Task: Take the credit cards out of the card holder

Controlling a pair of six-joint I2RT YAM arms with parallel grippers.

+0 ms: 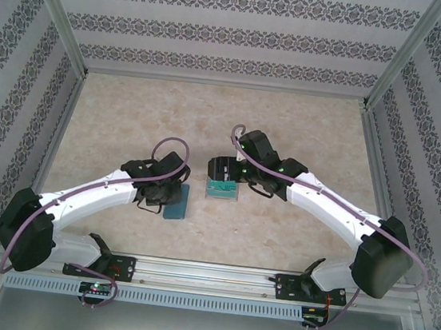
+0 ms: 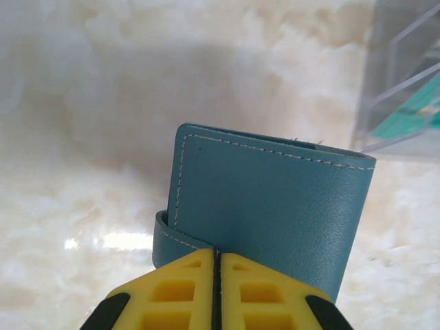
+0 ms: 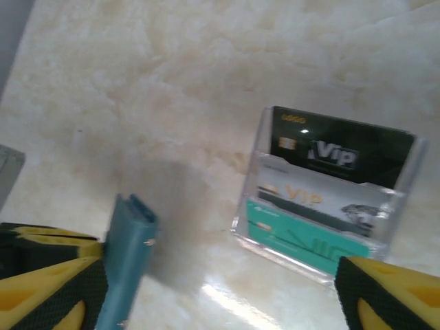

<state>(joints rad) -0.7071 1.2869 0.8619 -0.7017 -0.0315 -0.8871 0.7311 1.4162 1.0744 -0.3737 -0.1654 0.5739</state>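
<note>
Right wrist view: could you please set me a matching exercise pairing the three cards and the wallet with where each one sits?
Things:
1. black plastic VIP card
2. silver-grey plastic VIP card
3. teal-green plastic card
4. teal leather folding wallet

Places:
A. front tier of the clear acrylic stand
B. pinched by the left pincer
C. back tier of the stand
D. middle tier of the stand

Pairs: 1-C, 2-D, 3-A, 4-B.
</note>
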